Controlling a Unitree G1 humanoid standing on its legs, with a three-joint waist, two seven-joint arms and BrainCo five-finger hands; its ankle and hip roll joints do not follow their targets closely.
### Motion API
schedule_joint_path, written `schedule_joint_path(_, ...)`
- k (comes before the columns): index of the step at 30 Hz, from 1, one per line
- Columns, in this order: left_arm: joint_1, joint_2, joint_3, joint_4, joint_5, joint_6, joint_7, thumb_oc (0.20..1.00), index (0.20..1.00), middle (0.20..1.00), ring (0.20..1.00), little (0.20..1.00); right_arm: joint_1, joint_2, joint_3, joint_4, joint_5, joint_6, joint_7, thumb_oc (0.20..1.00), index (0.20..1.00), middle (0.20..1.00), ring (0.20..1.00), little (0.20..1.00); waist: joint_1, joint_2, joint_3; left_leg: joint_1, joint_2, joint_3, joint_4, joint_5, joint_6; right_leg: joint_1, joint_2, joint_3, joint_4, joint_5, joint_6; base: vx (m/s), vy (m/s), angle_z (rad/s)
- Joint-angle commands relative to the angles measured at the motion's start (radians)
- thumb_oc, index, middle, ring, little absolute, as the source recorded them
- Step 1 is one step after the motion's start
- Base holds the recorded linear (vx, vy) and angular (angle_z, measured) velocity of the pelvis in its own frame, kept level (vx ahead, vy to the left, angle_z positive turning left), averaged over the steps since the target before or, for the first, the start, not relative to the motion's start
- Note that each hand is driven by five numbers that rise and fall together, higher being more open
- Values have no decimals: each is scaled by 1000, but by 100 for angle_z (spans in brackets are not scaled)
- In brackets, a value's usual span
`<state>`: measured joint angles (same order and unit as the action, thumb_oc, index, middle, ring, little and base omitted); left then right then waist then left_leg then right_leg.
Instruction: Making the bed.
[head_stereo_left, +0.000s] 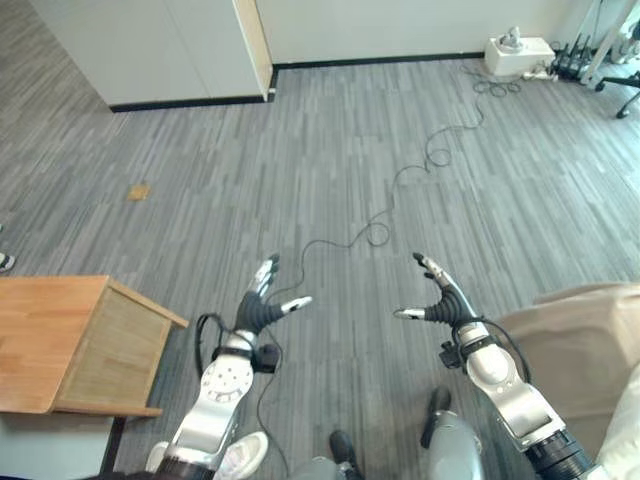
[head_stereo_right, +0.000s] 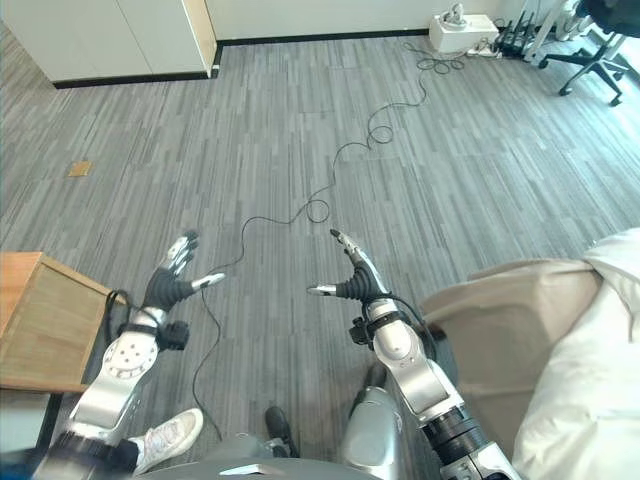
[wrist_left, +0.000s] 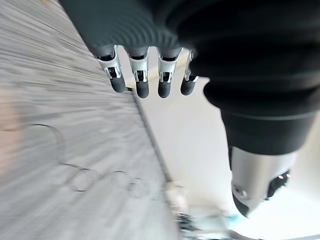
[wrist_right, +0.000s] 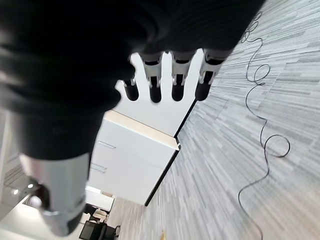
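Note:
The bed (head_stereo_right: 520, 330) shows at the lower right, covered by a beige sheet, with a white quilt (head_stereo_right: 590, 400) bunched at its near corner. My right hand (head_stereo_right: 358, 280) hovers over the grey floor just left of the bed, open with fingers straight and thumb spread, holding nothing. My left hand (head_stereo_left: 262, 305) is held out over the floor further left, also open and empty. In the wrist views the fingers (wrist_left: 142, 80) of the left hand and the fingers (wrist_right: 177, 80) of the right hand point out straight.
A wooden bedside table (head_stereo_left: 70, 340) stands at the lower left. A thin black cable (head_stereo_left: 400, 190) snakes across the floor to a white box (head_stereo_left: 520, 52) by the far wall. White cabinets (head_stereo_left: 150, 45) stand at the back left; an office chair (head_stereo_right: 600, 40) at the far right.

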<state>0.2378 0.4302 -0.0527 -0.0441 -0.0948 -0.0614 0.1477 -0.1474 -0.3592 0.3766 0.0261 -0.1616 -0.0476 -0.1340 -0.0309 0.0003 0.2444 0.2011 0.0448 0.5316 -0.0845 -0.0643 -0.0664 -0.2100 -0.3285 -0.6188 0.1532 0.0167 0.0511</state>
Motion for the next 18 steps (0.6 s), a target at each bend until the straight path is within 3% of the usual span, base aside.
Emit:
schedule_joint_path(1, -128, 1, -8, -24, 19, -62, 5, 1000, 1000, 1000, 1000, 1000, -47, -22, -41, -64, -34, -51, -8, 1000, 1000, 1000, 1000, 1000, -20, -26, -14, -42, 128, 1, 52, 58, -24, 194, 62, 127, -119, 7, 103, 181, -271, -80)
schedule_joint_path(3, -122, -9, -2, -16, 9, -67, 7, 1000, 1000, 1000, 1000, 1000, -45, -49, -48, -90, -34, -57, -11, 1000, 1000, 1000, 1000, 1000, -23, -25, -5, -67, 152, -5, 172, 27, -44, 233, 93, 157, -168, 4, 79, 153, -202, -41)
schedule_joint_path(4, -122, -10, -3, -16, 9, -67, 7, 1000, 1000, 1000, 1000, 1000, -44, -50, -48, -90, -34, -57, -11, 1000, 1000, 1000, 1000, 1000, -23, -24, -5, -68, 154, -5, 175, 25, -44, 233, 95, 157, -169, 5, 79, 146, -167, -80)
schedule_joint_path(5, -125, -13, 9, -13, -3, -73, 8, 1000, 1000, 1000, 1000, 1000, -40, -74, -62, -130, -36, -69, -5, 1000, 1000, 1000, 1000, 1000, -31, -29, 10, -98, 207, -12, 306, 58, -69, 259, 120, 185, -186, -15, 62, 137, -122, -91)
schedule_joint_path(7, -119, -19, 9, -8, -7, -80, 17, 1000, 1000, 1000, 1000, 1000, -35, -93, -73, -159, -29, -77, -6, 1000, 1000, 1000, 1000, 1000, -28, -28, 34, -135, 248, -68, 446, 108, -91, 285, 161, 233, -195, -43, 29, 150, -105, -87)
schedule_joint_path(8, -116, -29, 8, -8, -12, -80, 19, 1000, 1000, 1000, 1000, 1000, -23, -105, -82, -186, -17, -80, 2, 1000, 1000, 1000, 1000, 1000, -25, -40, 42, -176, 215, -125, 492, 102, -77, 291, 167, 271, -205, -48, 21, 155, -25, -136)
schedule_joint_path(9, -112, -37, 6, -16, -13, -82, 20, 1000, 1000, 1000, 1000, 1000, -12, -115, -90, -211, -12, -87, 11, 1000, 1000, 1000, 1000, 1000, -25, -47, 49, -209, 175, -175, 494, 61, -67, 297, 173, 307, -209, -53, 24, 108, 7, -166)
schedule_joint_path(10, -112, -37, 5, -16, -13, -82, 20, 1000, 1000, 1000, 1000, 1000, -9, -117, -93, -215, -11, -85, 13, 1000, 1000, 1000, 1000, 1000, -24, -49, 45, -214, 170, -172, 491, 65, -62, 290, 168, 308, -208, -50, 26, 283, 204, -173)
schedule_joint_path(11, -104, -62, 6, -34, -4, -88, 29, 1000, 1000, 1000, 1000, 1000, 45, -145, -124, -249, -16, -99, 19, 1000, 1000, 1000, 1000, 1000, -40, -49, 51, -246, 141, -217, 383, 5, -50, 296, 169, 390, -219, -52, 55, 197, 200, -151)
schedule_joint_path(13, -103, -63, 4, -35, -3, -88, 29, 1000, 1000, 1000, 1000, 1000, 51, -147, -128, -254, -15, -97, 21, 1000, 1000, 1000, 1000, 1000, -30, -52, 45, -242, 134, -204, 366, 18, -47, 285, 163, 401, -219, -45, 56, 137, 139, -134)
schedule_joint_path(14, -105, -68, 0, -36, 4, -90, 35, 1000, 1000, 1000, 1000, 1000, 74, -160, -146, -264, -25, -100, 20, 1000, 1000, 1000, 1000, 1000, -34, -42, 44, -238, 131, -223, 281, 37, -48, 287, 169, 433, -227, -44, 70, 146, 238, -146)
schedule_joint_path(15, -116, -72, -7, -40, 12, -93, 52, 1000, 1000, 1000, 1000, 1000, 97, -187, -176, -275, -57, -103, 5, 1000, 1000, 1000, 1000, 1000, -29, -27, 46, -240, 119, -310, 156, 86, -50, 281, 182, 508, -232, -37, 89, 224, 294, -140)
schedule_joint_path(16, -122, -72, -15, -40, 19, -91, 52, 1000, 1000, 1000, 1000, 1000, 123, -194, -201, -275, -75, -102, -6, 1000, 1000, 1000, 1000, 1000, -36, -20, 39, -234, 128, -329, 112, 96, -56, 283, 181, 526, -231, -44, 93, 199, 253, -134)
schedule_joint_path(17, -128, -73, -14, -52, 24, -95, 44, 1000, 1000, 1000, 1000, 1000, 173, -194, -242, -290, -81, -111, -9, 1000, 1000, 1000, 1000, 1000, -55, -11, 29, -207, 133, -313, 74, 91, -52, 282, 183, 542, -231, -50, 103, 142, 99, -149)
schedule_joint_path(18, -126, -74, -19, -52, 24, -95, 43, 1000, 1000, 1000, 1000, 1000, 186, -195, -249, -300, -80, -109, -6, 1000, 1000, 1000, 1000, 1000, -46, -8, 27, -196, 133, -305, 63, 93, -52, 284, 184, 547, -231, -51, 104, 65, 95, -189)
